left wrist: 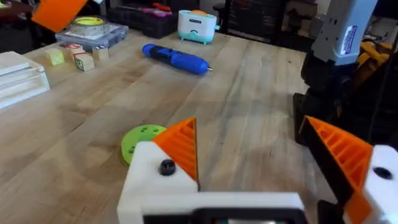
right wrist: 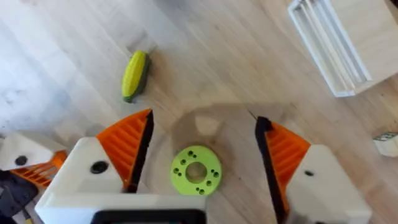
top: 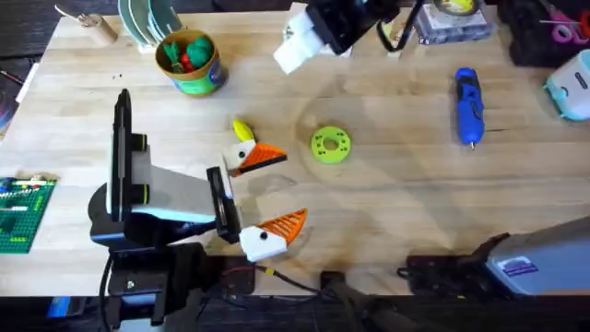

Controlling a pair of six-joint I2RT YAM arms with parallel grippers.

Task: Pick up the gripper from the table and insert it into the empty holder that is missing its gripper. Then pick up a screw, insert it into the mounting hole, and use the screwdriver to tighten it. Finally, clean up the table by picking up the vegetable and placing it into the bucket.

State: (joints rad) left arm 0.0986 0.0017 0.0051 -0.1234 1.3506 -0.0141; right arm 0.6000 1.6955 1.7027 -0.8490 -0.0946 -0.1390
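We are judging that the cleanup step is the one in hand, so we are looking at the vegetable (top: 241, 131), which is lying on the table left of centre in the overhead view, with the lime-green disc (top: 330, 145) to its right. The left gripper (top: 293, 184) is standing open, its orange-padded fingers well apart and pointing toward the right of the frame. The vegetable is sitting just above its upper finger, outside the gap rather than between the pads. The right gripper (right wrist: 205, 118) is also open and holding nothing. It is hanging high over the table and looking down on the disc, with the vegetable off toward the upper left of its own view. The vegetable's long axis is running on a slant, from upper left to lower right in the overhead frame. We are reckoning the left arm the nearer one: it needs only a short shift up the frame. The bucket (top: 189, 63) is waiting further up and left, and the screwdriver (top: 467, 103) is lying well apart at right.
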